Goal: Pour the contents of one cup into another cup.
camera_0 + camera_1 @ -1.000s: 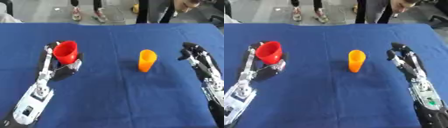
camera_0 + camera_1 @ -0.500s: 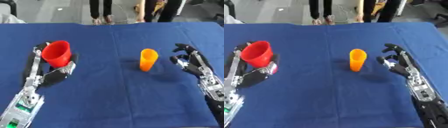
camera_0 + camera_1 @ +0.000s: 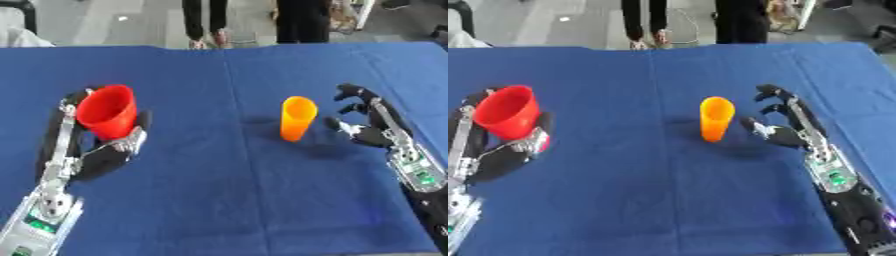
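**Red cup in hand, orange cup waiting for a grasp**

Left eye view: The left robot hand [image 3: 103, 150] has its fingers and thumb curled round the red cup [image 3: 107, 111], which it holds clear of the blue surface [image 3: 219, 200] with the mouth tipped a little toward the camera. Nothing can be made out inside it. Judged from the task, this is the cup to be poured from, held up so that it can be carried across. The orange cup [image 3: 296, 118] stands upright on the surface near the middle, well apart from the red one, with a soft shadow beside it. The right robot hand [image 3: 366, 125] sits just beside the orange cup on its right, fingers spread and bent into an open claw, thumb reaching toward the cup's lower half; a gap shows between them, so it is not touching. That pose suggests it is shaping up to grip the cup, either to steady it or to lift it to meet the pour.

Right eye view: The gap between the right robot hand and the orange cup reads clearly here, with bare blue cloth between thumb and cup wall. The red cup sits at the picture's left edge, held by the left robot hand from below and behind. People's legs show beyond the far edge of the surface, touching nothing.
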### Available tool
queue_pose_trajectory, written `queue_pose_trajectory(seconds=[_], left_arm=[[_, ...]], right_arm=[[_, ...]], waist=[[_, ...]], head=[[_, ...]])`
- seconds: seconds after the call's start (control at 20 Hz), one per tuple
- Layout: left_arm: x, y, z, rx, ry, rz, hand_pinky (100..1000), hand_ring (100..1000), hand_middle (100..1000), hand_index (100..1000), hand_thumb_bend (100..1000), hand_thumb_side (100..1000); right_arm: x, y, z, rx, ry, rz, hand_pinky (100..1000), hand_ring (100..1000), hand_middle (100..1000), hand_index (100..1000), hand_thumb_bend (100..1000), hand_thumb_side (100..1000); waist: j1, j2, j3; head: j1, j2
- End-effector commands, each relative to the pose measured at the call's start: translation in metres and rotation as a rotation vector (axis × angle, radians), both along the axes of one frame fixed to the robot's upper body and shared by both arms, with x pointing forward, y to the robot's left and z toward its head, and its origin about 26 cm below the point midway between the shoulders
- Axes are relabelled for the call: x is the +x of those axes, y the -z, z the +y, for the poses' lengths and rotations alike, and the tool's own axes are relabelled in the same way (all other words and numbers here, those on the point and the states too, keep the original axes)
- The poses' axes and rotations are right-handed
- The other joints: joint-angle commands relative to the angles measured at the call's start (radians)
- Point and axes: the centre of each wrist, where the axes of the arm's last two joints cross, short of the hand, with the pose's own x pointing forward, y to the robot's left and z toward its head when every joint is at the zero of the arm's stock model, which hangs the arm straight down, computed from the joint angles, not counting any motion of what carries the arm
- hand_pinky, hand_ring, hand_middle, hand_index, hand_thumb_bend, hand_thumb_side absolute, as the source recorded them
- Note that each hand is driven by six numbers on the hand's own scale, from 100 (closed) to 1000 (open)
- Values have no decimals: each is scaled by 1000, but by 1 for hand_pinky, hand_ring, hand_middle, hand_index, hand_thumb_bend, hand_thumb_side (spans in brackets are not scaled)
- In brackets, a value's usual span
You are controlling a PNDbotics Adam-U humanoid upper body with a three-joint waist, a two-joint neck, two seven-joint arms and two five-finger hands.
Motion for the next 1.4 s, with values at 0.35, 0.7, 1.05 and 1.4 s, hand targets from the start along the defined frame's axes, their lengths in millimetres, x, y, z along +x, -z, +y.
queue_pose_trajectory(seconds=[0.35,0.7,1.05,1.4], left_arm=[[-4,-13,-6,-16,37,-34,100,248,330,604,100,265],[-5,-14,-7,-18,45,-35,100,248,330,605,100,269],[-4,-14,-8,-16,46,-33,100,249,330,605,100,278],[-4,-14,-9,-15,53,-32,100,249,330,605,100,285]], right_arm=[[15,-19,2,-139,-27,-73,655,1000,671,866,618,481],[21,-20,9,-178,-50,-88,659,999,667,867,620,485],[23,-17,14,-194,-75,-83,658,994,660,868,627,502],[25,-16,26,-232,-152,-83,662,989,659,870,631,512]], waist=[[8,-15,20],[10,-14,35],[7,-16,37],[5,-19,34]], head=[[-14,0],[-21,-2],[-22,-2],[-24,-3]])
